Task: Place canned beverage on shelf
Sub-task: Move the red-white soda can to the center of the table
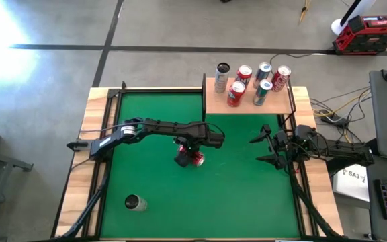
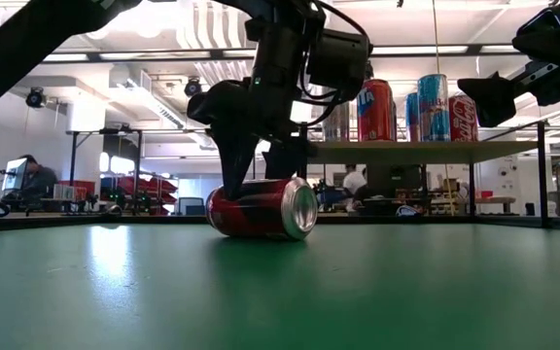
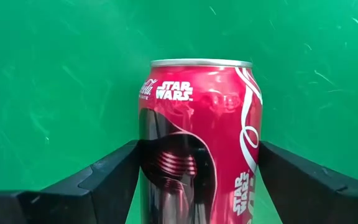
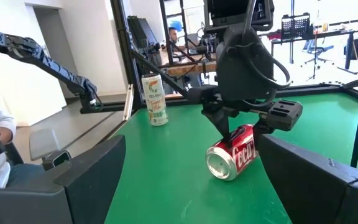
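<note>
Surface (image 1: 153,141): I see a flat green mat, faintly scuffed, framed by a pale wooden border.
Shelf (image 1: 215,104): a light-wood board on thin black metal rails at the far edge of the mat; six upright cans stand on it, red Coca-Cola ones among blue-and-silver ones and one pale one.
Left hand (image 1: 192,153): mid-mat, reaching down over the red can (image 1: 190,158), one dark finger at each side of it. I read it as not yet closed on the can.
Right hand (image 1: 266,149): by the mat's right edge, near the shelf, fingers spread apart and holding nothing.
Red can: smooth glossy aluminium cylinder lying on its side on the mat, well apart from the shelf. I read "Coca-Cola" script and "STAR WARS" above a dark helmet picture.
Pale can (image 1: 134,203): upright near the mat's front left; its lettering is too small for me to read.
</note>
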Robot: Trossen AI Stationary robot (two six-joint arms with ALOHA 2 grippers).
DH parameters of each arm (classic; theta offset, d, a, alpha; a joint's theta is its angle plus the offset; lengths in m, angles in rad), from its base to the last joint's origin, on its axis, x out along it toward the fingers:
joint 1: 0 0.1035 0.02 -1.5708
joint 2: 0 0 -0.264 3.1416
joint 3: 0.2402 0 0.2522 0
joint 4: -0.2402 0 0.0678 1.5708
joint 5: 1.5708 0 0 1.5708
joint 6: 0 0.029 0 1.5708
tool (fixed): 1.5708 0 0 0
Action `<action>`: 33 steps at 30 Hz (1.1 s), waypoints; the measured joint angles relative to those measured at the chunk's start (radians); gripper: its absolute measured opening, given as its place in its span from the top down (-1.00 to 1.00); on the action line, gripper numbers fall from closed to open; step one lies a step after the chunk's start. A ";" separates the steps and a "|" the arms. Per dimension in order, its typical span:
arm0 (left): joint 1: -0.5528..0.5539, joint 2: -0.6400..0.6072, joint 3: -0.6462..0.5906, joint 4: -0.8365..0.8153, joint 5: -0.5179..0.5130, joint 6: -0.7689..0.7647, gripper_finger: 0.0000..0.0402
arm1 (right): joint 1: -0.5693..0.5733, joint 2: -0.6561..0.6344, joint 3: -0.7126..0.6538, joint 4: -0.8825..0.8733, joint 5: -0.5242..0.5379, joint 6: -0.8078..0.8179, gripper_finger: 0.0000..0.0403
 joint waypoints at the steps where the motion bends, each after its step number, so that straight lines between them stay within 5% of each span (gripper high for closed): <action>1: 0.000 0.000 0.000 0.000 -0.004 -0.001 -0.46 | 0.000 0.000 0.000 0.000 0.000 0.000 -0.78; 19: -0.015 0.015 -0.097 0.076 -0.079 -0.018 -0.84 | 0.000 -0.001 0.000 0.000 0.005 0.000 -0.78; 26: -0.017 0.018 -0.082 0.058 -0.080 0.033 -0.73 | 0.000 0.000 0.000 -0.001 0.022 0.000 -0.78; 33: -0.049 0.022 -0.067 0.029 -0.133 0.059 -0.40 | 0.000 0.000 0.000 -0.001 0.024 0.000 -0.78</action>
